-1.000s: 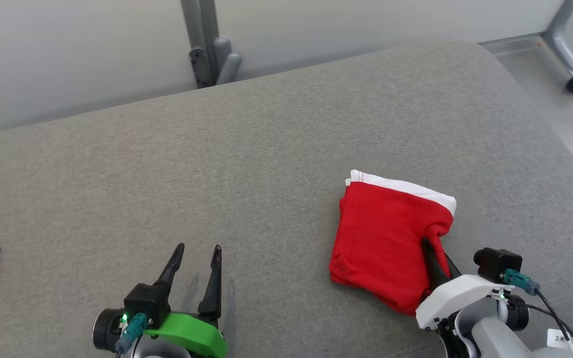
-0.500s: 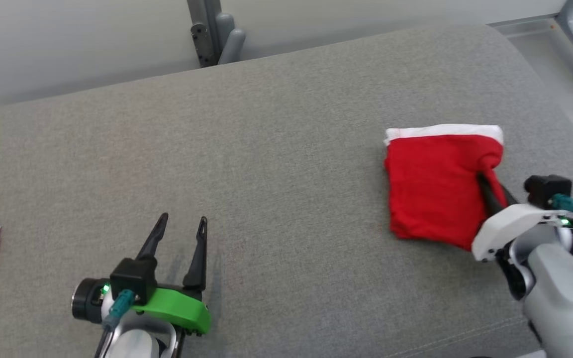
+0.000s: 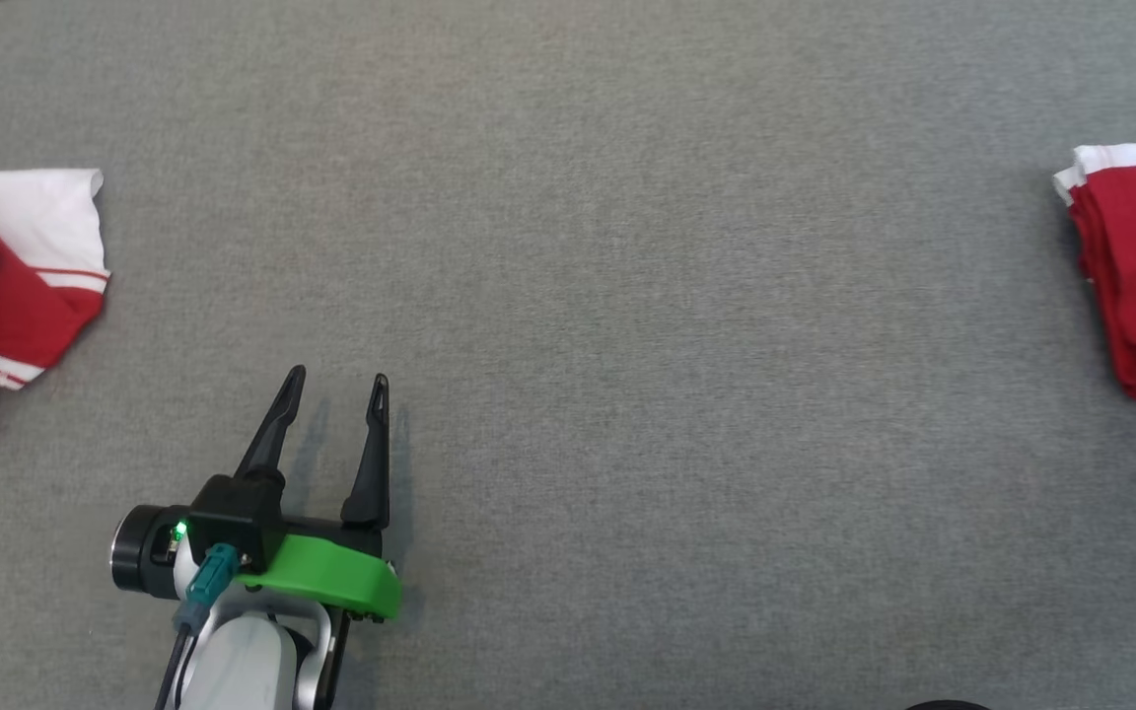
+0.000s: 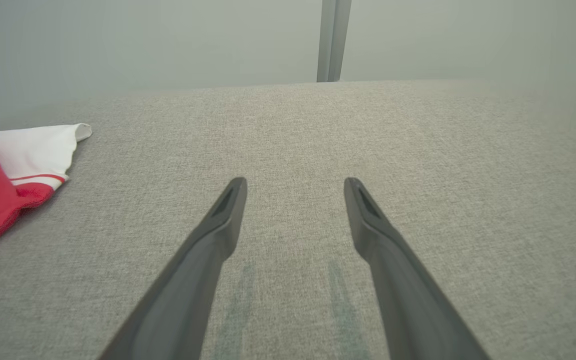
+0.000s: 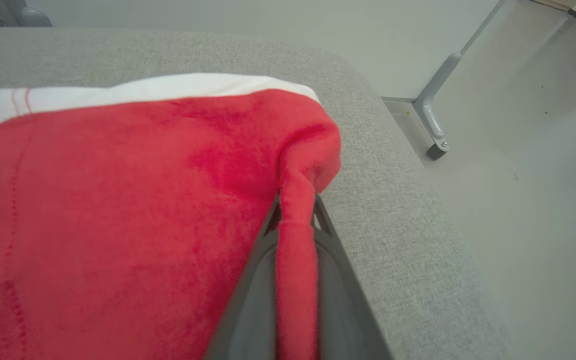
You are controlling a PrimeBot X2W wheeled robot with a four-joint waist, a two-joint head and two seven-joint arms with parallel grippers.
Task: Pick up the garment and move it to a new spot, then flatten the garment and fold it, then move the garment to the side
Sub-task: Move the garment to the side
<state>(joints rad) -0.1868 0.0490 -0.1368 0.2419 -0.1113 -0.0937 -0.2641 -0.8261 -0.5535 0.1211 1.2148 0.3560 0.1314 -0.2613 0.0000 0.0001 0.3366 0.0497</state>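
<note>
Pinching a raised ridge of red cloth, your right gripper (image 5: 296, 202) was closed narrow on the garment (image 5: 118, 200). The garment lay folded ahead and to the left of its fingers, with its white edge on the far side. By my reading you were on the last step, moving the folded garment to the side. The next move called for stopping at a spot that suited, parting the fingers without dragging the fold open, and backing out along the ridge. Your left gripper (image 3: 338, 375) stood wide and empty, low over the cushion (image 3: 627, 296), with another shirt (image 3: 6, 276) well apart to its left. The cushion was grey and woven, and its rounded edge fell away just right of the right gripper, so you had little room that way. Beyond lay a pale floor (image 5: 518, 200), a metal leg (image 5: 433, 115) and a plain wall (image 4: 118, 45).
</note>
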